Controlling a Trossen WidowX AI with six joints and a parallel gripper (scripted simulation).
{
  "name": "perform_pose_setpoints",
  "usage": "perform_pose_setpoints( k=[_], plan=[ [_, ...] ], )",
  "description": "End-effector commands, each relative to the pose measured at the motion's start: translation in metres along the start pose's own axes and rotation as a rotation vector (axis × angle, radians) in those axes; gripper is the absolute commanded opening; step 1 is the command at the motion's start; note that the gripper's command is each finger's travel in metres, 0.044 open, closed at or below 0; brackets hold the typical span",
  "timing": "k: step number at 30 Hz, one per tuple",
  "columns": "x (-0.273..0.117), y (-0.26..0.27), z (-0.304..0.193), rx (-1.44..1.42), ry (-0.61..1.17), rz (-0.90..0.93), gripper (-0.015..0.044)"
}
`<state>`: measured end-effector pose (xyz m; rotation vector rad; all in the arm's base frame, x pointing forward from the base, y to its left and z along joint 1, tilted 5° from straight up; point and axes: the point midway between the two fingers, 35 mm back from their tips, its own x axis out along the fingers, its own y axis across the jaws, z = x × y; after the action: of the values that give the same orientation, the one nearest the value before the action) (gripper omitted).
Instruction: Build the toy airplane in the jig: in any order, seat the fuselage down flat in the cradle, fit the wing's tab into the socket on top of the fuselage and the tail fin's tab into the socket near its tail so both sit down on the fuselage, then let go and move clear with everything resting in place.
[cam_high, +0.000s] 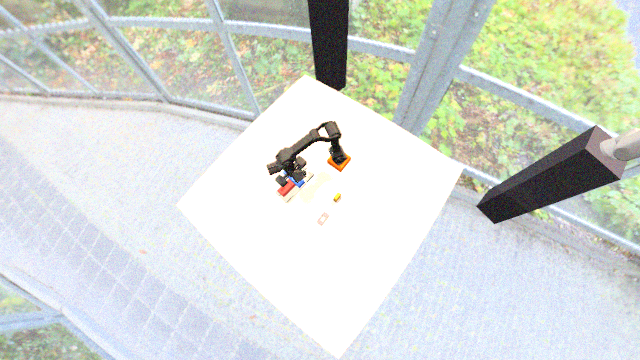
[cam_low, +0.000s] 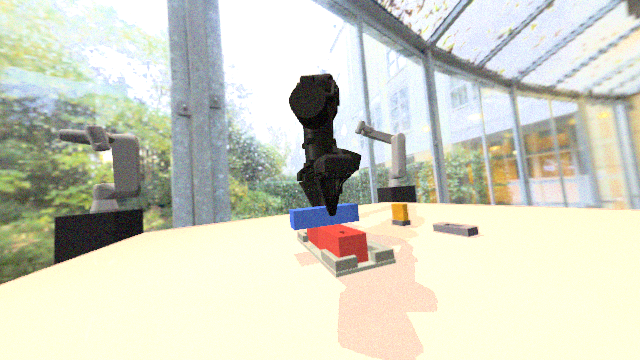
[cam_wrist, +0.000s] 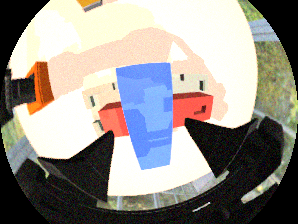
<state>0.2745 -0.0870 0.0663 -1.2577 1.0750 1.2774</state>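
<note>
Blue wing (cam_high: 298, 184) (cam_low: 301, 219) (cam_wrist: 146, 107) first: it lies across the top of the red fuselage (cam_high: 286, 188) (cam_low: 353, 245) (cam_wrist: 114, 120), its long axis crosswise to the fuselage and to the cradle (cam_high: 287, 200) (cam_low: 340, 265) (cam_wrist: 102, 89). The wing is directly below the gripper (cam_high: 290, 178) (cam_low: 324, 208) (cam_wrist: 149, 126) and between its fingers, which stand one to each long side of it, toward the two ends of the cradle. The jaws are spread wide and hold nothing. That is the relation the coming move turns on: a lift straight up should leave the wing in place, while any sideways drift could let a finger nudge it.

The cradle holds the fuselage, which looks flat and settled. The wing's tab is hidden; to be fair, from here I would call it probably in the socket, but whether it sits fully down I cannot tell.

Off to the side of the cradle, well apart from it, the yellow tail fin (cam_high: 337, 197) (cam_low: 399, 211) (cam_wrist: 88, 2) stands upright in its small dark holder (cam_low: 401, 222). A low grey block (cam_low: 455, 229) lies beyond that holder as seen from the cradle, with nothing standing in it. After the release, I judge the fin comes next, to go into the slot that shows open at the fuselage's far end from the wing.
</note>
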Motion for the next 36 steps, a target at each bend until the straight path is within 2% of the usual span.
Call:
perform_pose_setpoints(
  k=[1, 3, 9, 15, 17, 31, 36],
  plan=[
    [0.0, 0.0, 0.0, 0.0, 0.0, -0.001, 0.044],
    [-0.009, -0.001, -0.001, 0.0, 0.0, -0.001, 0.044],
    [-0.083, 0.0, -0.001, 0.003, -0.002, 0.0, 0.044],
    [-0.085, -0.004, -0.003, 0.018, -0.002, -0.001, 0.044],
    [-0.085, -0.004, -0.003, 0.138, -0.002, -0.001, 0.044],
    [-0.086, -0.005, -0.003, 1.444, -0.002, 0.0, 0.044],
    [-0.086, -0.005, -0.003, 1.504, -0.002, 0.0, 0.044]
  ],
)
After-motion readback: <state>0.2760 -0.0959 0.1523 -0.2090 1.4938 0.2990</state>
